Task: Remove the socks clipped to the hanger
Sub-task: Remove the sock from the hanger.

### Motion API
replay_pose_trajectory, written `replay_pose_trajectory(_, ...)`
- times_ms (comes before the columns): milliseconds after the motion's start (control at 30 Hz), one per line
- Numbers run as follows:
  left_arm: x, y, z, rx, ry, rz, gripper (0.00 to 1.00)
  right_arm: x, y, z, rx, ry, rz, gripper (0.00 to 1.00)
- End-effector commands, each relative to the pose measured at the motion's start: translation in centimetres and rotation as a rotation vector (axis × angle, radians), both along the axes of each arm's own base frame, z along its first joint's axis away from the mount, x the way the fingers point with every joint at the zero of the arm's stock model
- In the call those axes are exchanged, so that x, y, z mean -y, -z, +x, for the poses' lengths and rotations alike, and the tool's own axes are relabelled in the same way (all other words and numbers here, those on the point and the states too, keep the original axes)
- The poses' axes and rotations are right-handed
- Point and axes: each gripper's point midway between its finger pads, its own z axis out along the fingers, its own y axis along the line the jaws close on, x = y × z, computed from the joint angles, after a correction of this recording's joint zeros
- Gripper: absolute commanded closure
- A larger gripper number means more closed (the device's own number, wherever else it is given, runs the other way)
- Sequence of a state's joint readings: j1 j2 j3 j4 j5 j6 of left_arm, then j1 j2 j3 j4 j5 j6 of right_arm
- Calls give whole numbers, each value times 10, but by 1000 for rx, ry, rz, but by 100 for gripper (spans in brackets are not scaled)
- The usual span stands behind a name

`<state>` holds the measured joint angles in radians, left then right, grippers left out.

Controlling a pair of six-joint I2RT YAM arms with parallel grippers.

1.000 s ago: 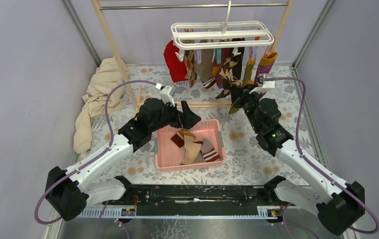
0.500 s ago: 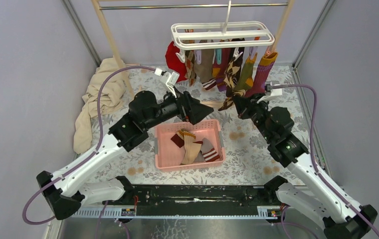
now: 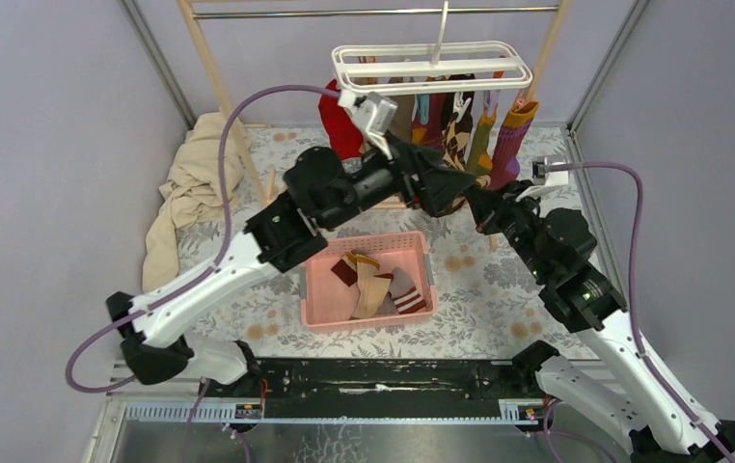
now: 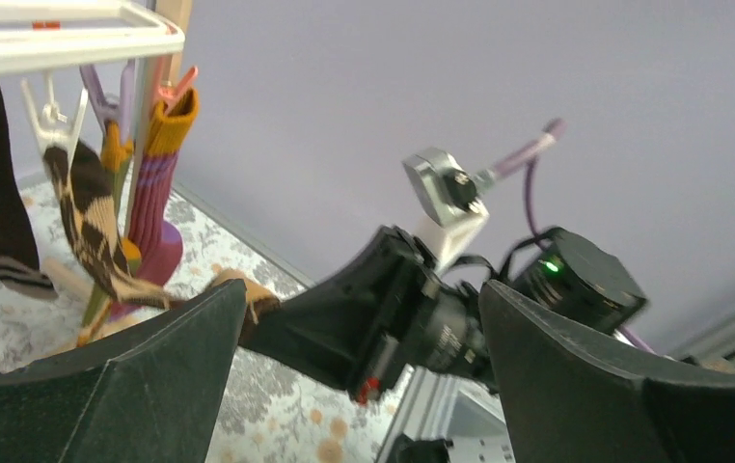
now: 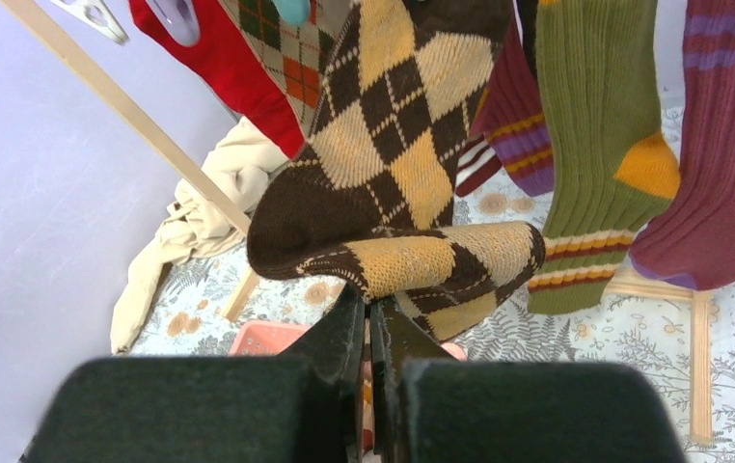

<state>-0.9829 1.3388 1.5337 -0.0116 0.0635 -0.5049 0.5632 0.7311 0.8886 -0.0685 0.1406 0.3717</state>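
The white hanger (image 3: 431, 66) hangs from the metal rail with several socks (image 3: 484, 130) clipped under it. My right gripper (image 5: 371, 307) is shut on the toe end of a brown argyle sock (image 5: 393, 164), which is still clipped at its top and stretched down toward me. From the top my right gripper (image 3: 477, 204) sits below the hanger's right half. My left gripper (image 3: 455, 185) is raised beside it, jaws wide open and holding nothing. In the left wrist view my left gripper (image 4: 362, 289) frames the right arm's wrist, with the argyle sock (image 4: 89, 222) at its left.
A pink basket (image 3: 308, 289) holding several loose socks (image 3: 375, 285) stands mid-table under the left arm. A beige cloth (image 3: 190, 188) lies by the wooden rack post (image 3: 217, 77) at back left. A wooden base bar (image 5: 699, 357) lies on the floral mat beneath the hanging socks.
My left arm rose from over the basket and swung right, up to the hanger beside the right gripper. My right arm drew back slightly rightward, keeping hold of the argyle sock.
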Motion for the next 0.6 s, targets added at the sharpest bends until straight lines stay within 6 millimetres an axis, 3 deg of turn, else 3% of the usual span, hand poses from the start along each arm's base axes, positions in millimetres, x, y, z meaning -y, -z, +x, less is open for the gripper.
replay_pose_trajectory(0,20,-2,33,57,-121,68,1,10,-36,-11,44,11,4,100)
replay_pose_trajectory(333,46,11,80,59,-255,203,1,18,-51,-22,20,12,-32,100)
replay_pose_trajectory(567,42,9,110,51,-328,210,1,22,-62,-29,28,5,-48,100)
